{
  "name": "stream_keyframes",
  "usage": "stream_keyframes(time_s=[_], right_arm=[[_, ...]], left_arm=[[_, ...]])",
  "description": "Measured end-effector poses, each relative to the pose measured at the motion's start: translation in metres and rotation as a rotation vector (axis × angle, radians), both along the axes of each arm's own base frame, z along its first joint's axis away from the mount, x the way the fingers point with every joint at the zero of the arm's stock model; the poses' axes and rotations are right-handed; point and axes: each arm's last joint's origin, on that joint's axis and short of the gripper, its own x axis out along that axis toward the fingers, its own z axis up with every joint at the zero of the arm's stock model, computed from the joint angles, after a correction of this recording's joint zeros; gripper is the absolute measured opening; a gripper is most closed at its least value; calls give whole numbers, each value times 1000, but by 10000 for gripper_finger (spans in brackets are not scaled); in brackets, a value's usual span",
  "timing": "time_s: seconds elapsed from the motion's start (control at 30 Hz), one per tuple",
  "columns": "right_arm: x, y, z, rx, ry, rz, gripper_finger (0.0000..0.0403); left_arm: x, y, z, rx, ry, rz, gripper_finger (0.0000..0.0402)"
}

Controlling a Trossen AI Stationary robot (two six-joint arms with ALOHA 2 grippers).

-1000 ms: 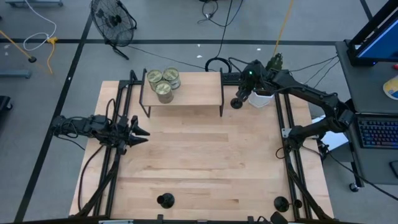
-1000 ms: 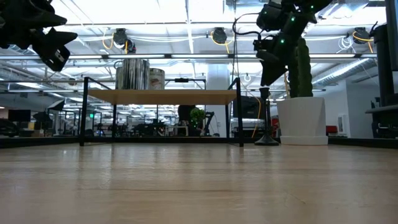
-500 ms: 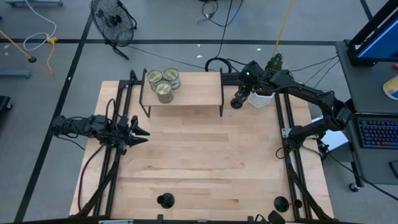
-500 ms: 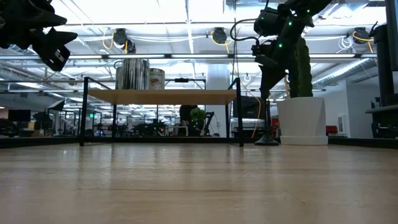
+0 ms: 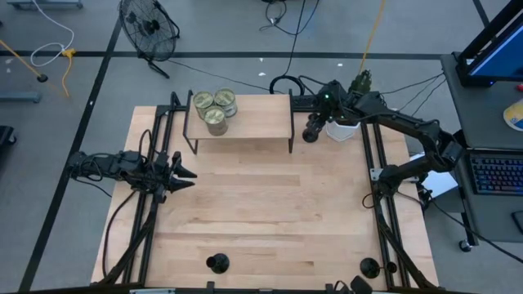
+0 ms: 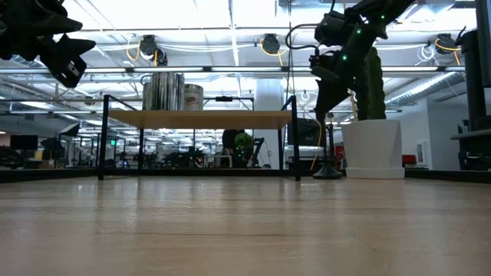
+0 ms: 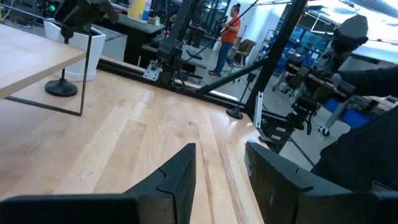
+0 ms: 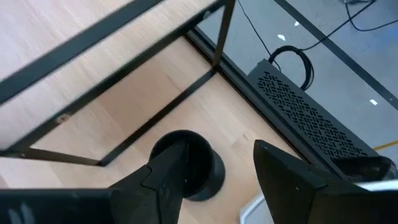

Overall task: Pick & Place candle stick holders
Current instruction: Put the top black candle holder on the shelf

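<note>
Overhead, the wooden table (image 5: pixel 261 204) carries a low shelf (image 5: pixel 241 122) at its far edge with three tins (image 5: pixel 215 109) on top; a white pot (image 5: pixel 343 131) with a cactus stands at the far right corner. Three candle stick holders are about: one (image 5: pixel 310 135) between the shelf's right leg and the pot, one (image 5: pixel 217 263) at the near edge left of centre, one (image 5: pixel 369 266) at the near right.

Judging by the layout, the step in hand is the approach to the far holder; the right gripper (image 5: pixel 315 124) hangs directly above it with its fingers spread — from the wrist view the round base (image 8: pixel 186 165) shows between and below them, nothing yet pinched. The next move calls for a straight descent and a close on the thin stem; the stem itself is hard to make out.

What crowds the pick is the shelf's leg (image 8: pixel 224 31) on one side and the pot on the other — little room to swing. The left gripper (image 5: pixel 181 174) waits over the table's left edge, fingers apart and empty.
</note>
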Motion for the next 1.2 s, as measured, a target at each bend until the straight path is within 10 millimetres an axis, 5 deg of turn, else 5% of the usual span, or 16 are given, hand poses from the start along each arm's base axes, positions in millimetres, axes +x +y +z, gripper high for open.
stream_keyframes(time_s=[0.8, 1.2], right_arm=[[-3, -5, 0, -24, 4, -30, 11], [0, -2, 2, -24, -20, -38, 3]], left_arm=[[0, 0, 0, -4, 0, 0, 143], [0, 0, 0, -5, 0, 0, 143]])
